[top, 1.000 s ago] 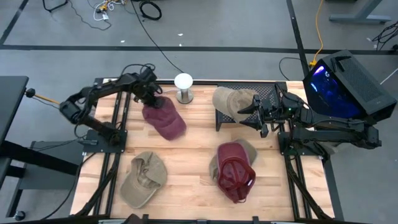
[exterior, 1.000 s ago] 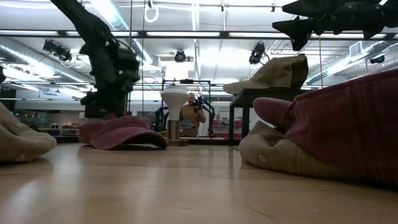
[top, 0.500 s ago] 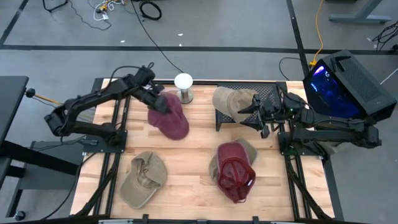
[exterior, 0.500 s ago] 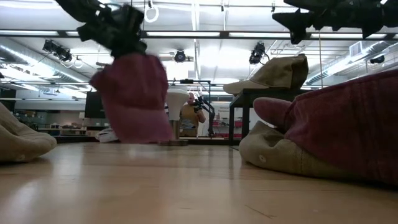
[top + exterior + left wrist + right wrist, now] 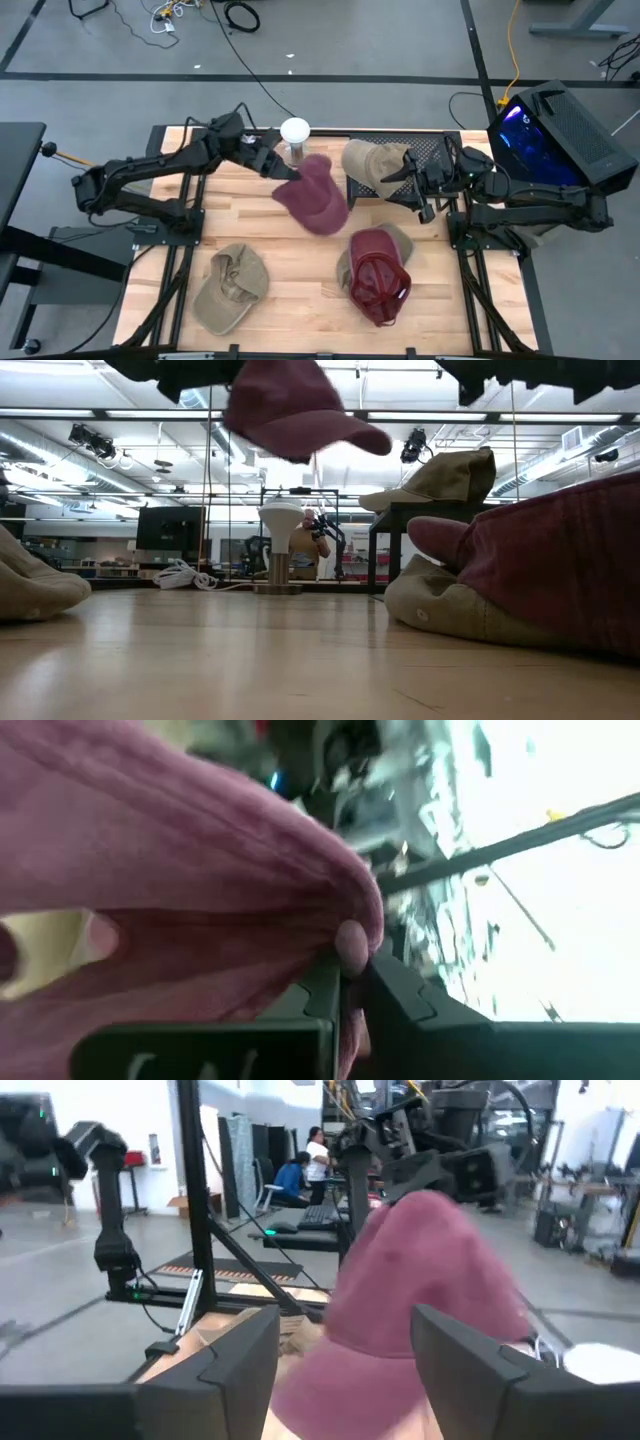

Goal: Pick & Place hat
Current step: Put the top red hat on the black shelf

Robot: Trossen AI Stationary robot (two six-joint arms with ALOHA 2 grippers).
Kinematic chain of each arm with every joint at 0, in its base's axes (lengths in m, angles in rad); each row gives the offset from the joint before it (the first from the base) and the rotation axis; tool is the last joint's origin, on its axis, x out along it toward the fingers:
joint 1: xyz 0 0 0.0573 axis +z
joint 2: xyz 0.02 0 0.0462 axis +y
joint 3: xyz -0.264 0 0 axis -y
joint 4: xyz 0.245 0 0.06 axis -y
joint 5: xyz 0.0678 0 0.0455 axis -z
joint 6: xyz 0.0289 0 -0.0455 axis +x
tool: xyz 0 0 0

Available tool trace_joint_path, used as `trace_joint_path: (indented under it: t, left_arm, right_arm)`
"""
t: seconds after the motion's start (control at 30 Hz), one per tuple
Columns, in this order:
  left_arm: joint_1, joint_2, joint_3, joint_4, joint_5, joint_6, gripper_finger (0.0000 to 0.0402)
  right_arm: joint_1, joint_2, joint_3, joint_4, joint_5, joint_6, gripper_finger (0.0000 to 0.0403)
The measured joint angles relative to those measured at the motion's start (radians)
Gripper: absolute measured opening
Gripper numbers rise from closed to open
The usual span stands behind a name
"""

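Note:
A maroon cap (image 5: 315, 195) hangs in the air over the middle of the table, high in the low view (image 5: 300, 410). My left gripper (image 5: 280, 168) is shut on it and reaches in level from the left. My right gripper (image 5: 392, 180) stands open by the tan cap (image 5: 368, 162) that rests on the black rack (image 5: 425, 155). In the right wrist view its fingers (image 5: 245, 1370) frame the maroon cap (image 5: 420, 1270) farther off. A white stand (image 5: 295, 133) rises at the far edge, just behind the held cap. My left gripper pinches a fold of the maroon cap's cloth (image 5: 345, 945) between its two fingers, beside a small round button. The fingers come level from the table's left. The cap is lifted clear of the table and sags below and beyond the fingers toward the right.
Another maroon cap (image 5: 380, 275) lies on a tan cap (image 5: 402, 240) at the near right. A tan cap (image 5: 228, 285) lies at the near left. A person stands in the room behind the table (image 5: 305, 545).
My left gripper has risen and swung toward the table's right, tipping from pointing down to level. The maroon cap, which lay on the table at the far left, is lifted clear and carried to the middle. My right gripper has risen a little.

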Motion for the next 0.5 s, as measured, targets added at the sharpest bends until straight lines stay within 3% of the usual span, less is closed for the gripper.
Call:
trace_joint_path:
  t: [0.27, 0.5]
  left_arm:
    - [-0.101, 0.002, 0.000, 0.091, -0.300, -0.032, 0.0043]
    - [-0.138, 0.002, 0.000, 0.146, -0.332, -0.013, 0.0035]
  right_arm:
    - [0.042, 0.154, 0.194, -0.023, 0.074, -0.101, 0.0226]
    - [0.051, 0.351, 0.379, -0.045, 0.166, -0.232, 0.0242]
